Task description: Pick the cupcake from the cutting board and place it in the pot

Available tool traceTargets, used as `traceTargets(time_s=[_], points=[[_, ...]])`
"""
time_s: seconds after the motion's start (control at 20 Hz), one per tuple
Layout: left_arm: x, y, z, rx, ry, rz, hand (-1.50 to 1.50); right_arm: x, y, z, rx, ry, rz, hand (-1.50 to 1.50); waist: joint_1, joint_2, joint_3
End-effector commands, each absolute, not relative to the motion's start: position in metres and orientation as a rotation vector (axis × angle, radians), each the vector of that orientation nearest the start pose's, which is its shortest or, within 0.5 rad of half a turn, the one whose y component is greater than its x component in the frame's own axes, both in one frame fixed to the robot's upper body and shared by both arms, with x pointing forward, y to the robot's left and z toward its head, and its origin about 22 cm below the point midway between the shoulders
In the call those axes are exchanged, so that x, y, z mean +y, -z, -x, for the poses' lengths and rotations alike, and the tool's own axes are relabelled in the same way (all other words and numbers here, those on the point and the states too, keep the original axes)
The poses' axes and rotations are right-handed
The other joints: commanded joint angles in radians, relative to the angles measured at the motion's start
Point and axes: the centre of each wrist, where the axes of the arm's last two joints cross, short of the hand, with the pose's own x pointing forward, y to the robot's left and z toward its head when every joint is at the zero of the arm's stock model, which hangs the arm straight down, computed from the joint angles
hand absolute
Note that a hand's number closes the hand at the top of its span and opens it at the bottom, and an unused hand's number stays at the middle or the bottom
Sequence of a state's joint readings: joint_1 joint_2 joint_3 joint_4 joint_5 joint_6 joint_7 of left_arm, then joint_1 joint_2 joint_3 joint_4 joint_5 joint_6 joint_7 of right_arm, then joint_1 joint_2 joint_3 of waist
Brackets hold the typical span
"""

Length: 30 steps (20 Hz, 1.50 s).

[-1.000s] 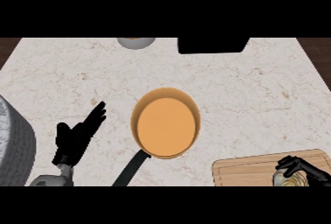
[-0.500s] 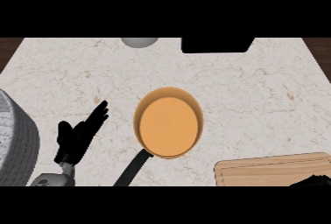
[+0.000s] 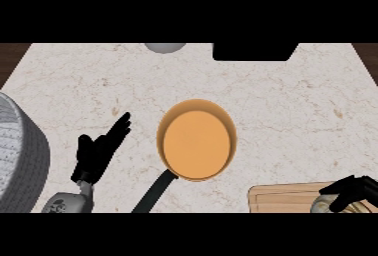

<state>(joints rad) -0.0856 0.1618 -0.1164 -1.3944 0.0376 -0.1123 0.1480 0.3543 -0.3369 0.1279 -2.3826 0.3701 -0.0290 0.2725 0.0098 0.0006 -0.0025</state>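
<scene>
The pot point(image 3: 198, 141), orange inside with a black handle pointing toward the lower left, sits mid-counter. A wooden cutting board point(image 3: 284, 198) lies at the lower right edge. On the board's right end, my right hand point(image 3: 356, 189) curls over the pale cupcake point(image 3: 325, 204), of which only part shows. Left of the pot, my left hand point(image 3: 100, 152) rests open with its fingers pointing up and to the right, holding nothing.
A large grey round vessel point(image 3: 18, 155) fills the left edge, close to my left hand. A grey bowl point(image 3: 165, 47) and a black object point(image 3: 255, 51) stand at the counter's far edge. Bare marble lies between them and the pot.
My right hand dipped almost out of view half a second ago and now shows again over the cupcake on the board. The left hand and the pot have held still.
</scene>
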Motion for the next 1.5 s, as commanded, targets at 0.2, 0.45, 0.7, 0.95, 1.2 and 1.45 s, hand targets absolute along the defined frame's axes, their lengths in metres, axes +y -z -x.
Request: traceTargets(time_s=[0.2,0.45,0.7,0.95,1.2,1.45], points=[[0.237,0.021,-0.259,-1.27,0.346,0.061,0.0,-0.216,-0.192,-0.162,-1.677,-0.641,0.76,1.5,0.041,0.005,-0.007],[0.237,0.022,-0.264,-1.278,0.319,0.063,0.0,-0.17,-0.205,-0.202,-1.587,-0.79,0.796,1.5,0.041,0.004,-0.004],[0.237,0.016,-0.265,-1.287,0.318,0.088,0.0,-0.107,-0.204,-0.236,-1.49,-0.96,0.869,1.5,0.027,0.001,-0.001],[0.237,0.021,-0.267,-1.256,0.311,0.078,0.0,-0.078,-0.194,-0.272,-1.287,-1.14,1.101,1.5,0.028,0.004,-0.001],[0.235,0.025,-0.258,-1.282,0.314,0.069,0.0,-0.046,-0.168,-0.299,-1.043,-1.244,0.966,1.5,0.025,0.005,-0.001],[0.242,0.028,-0.254,-1.284,0.284,0.064,0.0,-0.02,-0.146,-0.31,-0.811,-1.234,0.886,-1.5,0.019,0.001,-0.001]])
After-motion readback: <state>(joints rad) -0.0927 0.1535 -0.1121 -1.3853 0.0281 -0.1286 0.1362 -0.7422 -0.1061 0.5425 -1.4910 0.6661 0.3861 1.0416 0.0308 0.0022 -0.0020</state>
